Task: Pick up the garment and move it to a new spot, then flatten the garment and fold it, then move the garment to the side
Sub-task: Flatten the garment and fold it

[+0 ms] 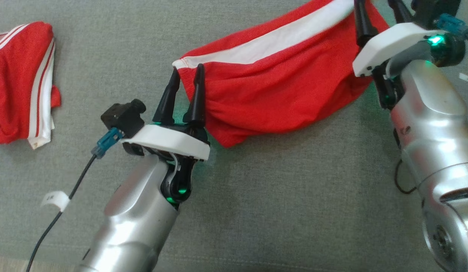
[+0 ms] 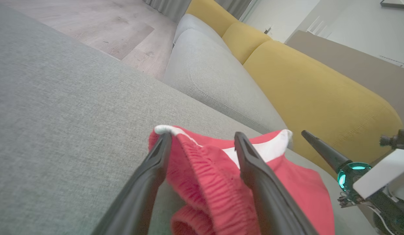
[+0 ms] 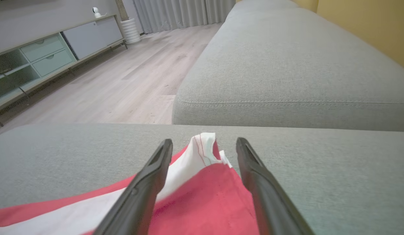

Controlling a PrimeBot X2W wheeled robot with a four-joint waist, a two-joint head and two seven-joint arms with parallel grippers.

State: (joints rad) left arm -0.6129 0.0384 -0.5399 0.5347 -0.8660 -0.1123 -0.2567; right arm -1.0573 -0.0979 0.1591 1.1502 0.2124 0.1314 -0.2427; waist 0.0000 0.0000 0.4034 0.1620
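Note:
The garment [image 1: 279, 75] is a pair of red shorts with a white side stripe, stretched out slanting on the grey sofa seat [image 1: 256, 196]. My left gripper [image 1: 188, 68] stands open at the garment's left end. The elastic waistband [image 2: 202, 176] bunches between its two fingers without being pinched. At the garment's far right corner my right gripper [image 1: 375, 5] is open too. In the right wrist view the white-striped corner [image 3: 205, 147] lies loose between the spread fingers of the right gripper [image 3: 204, 141]. The left gripper [image 2: 202, 135] shows the same wide gap.
A second red garment with white stripes [image 1: 22, 79] lies crumpled at the far left of the seat. A black cable with a white tag [image 1: 56, 200] hangs by my left arm. Yellow back cushions [image 2: 312, 91] stand behind the seat, and wooden floor [image 3: 123, 75] lies beyond its edge.

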